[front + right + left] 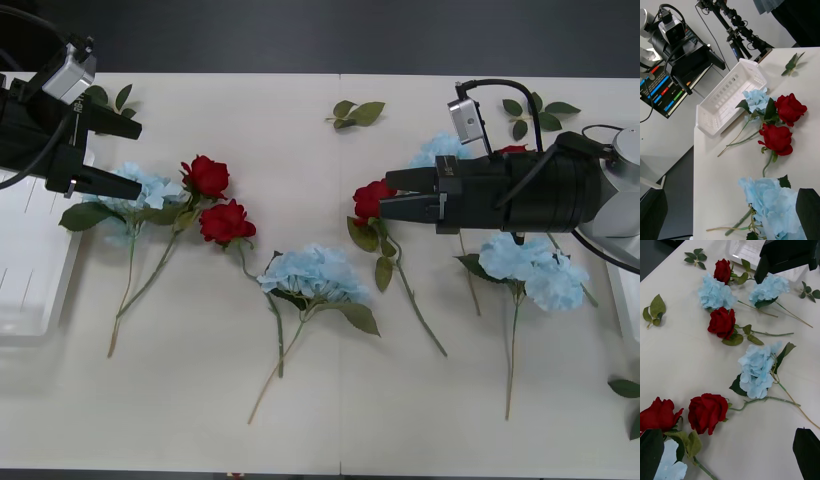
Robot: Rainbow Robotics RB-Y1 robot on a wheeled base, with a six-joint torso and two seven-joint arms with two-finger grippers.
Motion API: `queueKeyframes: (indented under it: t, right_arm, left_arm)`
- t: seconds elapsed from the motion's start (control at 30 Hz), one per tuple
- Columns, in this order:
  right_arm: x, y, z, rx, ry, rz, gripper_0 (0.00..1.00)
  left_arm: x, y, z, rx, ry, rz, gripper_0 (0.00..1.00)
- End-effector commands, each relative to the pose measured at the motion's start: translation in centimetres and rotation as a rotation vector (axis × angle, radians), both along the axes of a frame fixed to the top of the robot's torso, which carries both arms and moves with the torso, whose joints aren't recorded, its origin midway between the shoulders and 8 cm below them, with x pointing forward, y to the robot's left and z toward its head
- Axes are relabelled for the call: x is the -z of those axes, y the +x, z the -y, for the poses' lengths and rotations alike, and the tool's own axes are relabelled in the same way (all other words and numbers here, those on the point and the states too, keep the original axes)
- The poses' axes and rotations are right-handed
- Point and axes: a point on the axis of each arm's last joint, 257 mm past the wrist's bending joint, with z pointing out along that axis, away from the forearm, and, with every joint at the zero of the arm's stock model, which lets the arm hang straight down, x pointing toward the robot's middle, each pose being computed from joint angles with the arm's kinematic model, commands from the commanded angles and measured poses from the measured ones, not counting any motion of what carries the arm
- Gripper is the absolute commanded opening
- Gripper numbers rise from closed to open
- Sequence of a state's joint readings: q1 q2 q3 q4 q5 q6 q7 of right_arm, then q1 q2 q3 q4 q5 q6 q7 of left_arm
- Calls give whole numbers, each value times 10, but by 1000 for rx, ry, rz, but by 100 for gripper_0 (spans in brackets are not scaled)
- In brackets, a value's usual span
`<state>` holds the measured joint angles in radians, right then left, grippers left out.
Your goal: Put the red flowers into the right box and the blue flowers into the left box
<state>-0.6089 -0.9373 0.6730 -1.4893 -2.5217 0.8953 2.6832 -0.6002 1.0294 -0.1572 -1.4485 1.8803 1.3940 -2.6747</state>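
Observation:
Several red flowers lie on the white table: two roses (205, 175) (225, 222) at the left and one (372, 198) in the middle. Blue flowers lie among them: (135, 190), (315, 272), (535, 265), (440, 150). My right gripper (385, 196) is open, its tips high above and just right of the middle rose's head, seen from across the table as (720, 322). My left gripper (125, 155) is open above the leftmost blue flower. The left box (30, 270) (730, 97) sits at the table's left edge. The right box (743, 249) lies behind my right arm.
Bloomless leaf sprigs lie at the back (355, 112), back left (110, 97), back right (535, 110) and front right (630, 395). A fourth rose (512, 150) peeks out from under the right arm. Bare table runs along the front edge.

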Motion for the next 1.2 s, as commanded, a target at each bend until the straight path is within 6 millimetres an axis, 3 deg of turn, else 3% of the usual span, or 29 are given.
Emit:
queueKeyframes:
  t: [0.03,0.07,0.33,0.5,0.53,0.57,0.8,0.97,1.07,1.2]
  right_arm:
    - [-23,0,-11,-27,21,64,100]
    - [-23,0,-11,-27,21,64,100]
    - [-23,0,-11,-27,21,64,100]
    - [-23,0,-11,-27,21,64,100]
    - [26,-14,-11,-21,4,-32,100]
    - [31,-17,-13,-23,1,-38,100]
    - [16,-6,-7,-14,-10,2,100]
    - [7,5,2,-51,-137,154,100]
    - [6,11,11,-21,-192,32,100]
    - [13,27,42,78,-358,-156,100]
  left_arm:
    - [-18,1,-2,29,34,67,100]
    - [-9,-3,3,39,26,45,100]
    - [-6,-4,-9,31,76,56,100]
    - [20,-3,-28,2,156,34,100]
    - [23,-4,-30,-2,163,29,100]
    - [30,-4,-35,-11,181,24,100]
    - [70,-14,-59,-212,202,-187,100]
    - [96,-20,-82,-359,221,-309,100]
    - [107,-22,-93,-435,231,-363,100]
    - [123,-26,-110,-565,242,-446,100]
